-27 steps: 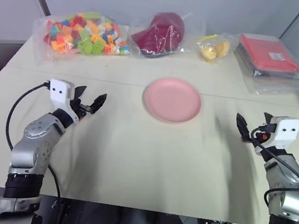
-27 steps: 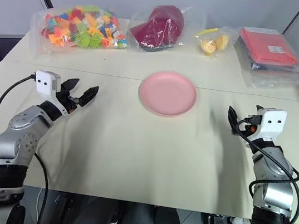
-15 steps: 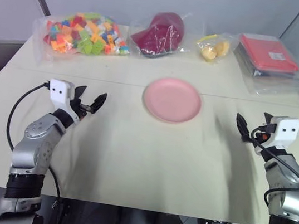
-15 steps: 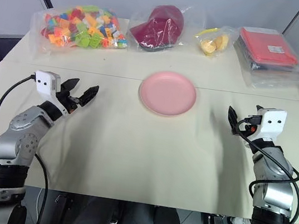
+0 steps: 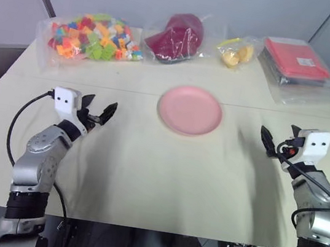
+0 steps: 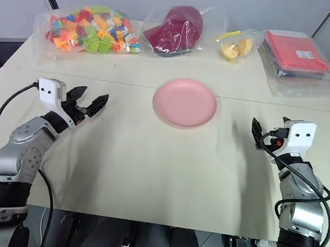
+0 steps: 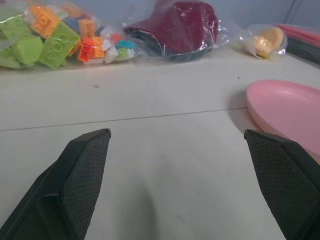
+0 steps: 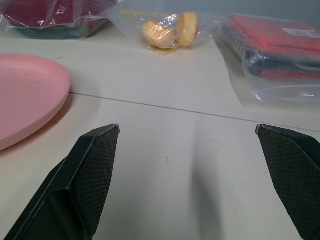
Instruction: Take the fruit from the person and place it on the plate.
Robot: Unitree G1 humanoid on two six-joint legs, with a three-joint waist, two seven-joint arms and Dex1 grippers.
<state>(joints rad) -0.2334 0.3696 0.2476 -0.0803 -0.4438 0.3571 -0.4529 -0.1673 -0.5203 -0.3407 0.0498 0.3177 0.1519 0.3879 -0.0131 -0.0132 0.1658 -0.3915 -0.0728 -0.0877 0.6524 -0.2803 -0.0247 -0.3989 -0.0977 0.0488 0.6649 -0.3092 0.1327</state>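
Nothing has changed over the last second: my arms sit where they were, the pink plate [image 5: 190,110] lies in the same spot at the middle of the cream table [image 5: 156,184], and no hand has come into reach. I take that to mean the handover has not started and I am waiting on the person (neither they nor the orange fruit can be seen anywhere yet, so I cannot say from which side it will arrive).

My left gripper [image 5: 97,113] hovers just above the tabletop, well to the left of the plate, its two black fingers spread wide with nothing between them. My right gripper [image 7: 0,0] [image 5: 277,139] hovers the same way on the far side, well to the right of the plate, and my right wrist view shows its fingers [image 8: 90,175] equally far apart and empty. The plate is bare, ready to receive.

Along the far edge lie four clear bags: coloured toy building bricks [image 5: 94,37], a dark red item [image 5: 176,37], small pale yellow pieces [image 5: 236,53], and a flat red packet [image 5: 296,58] on a dark stack. The red packet carries a white label, but its print is too small for me to read; I make out no brand or other writing
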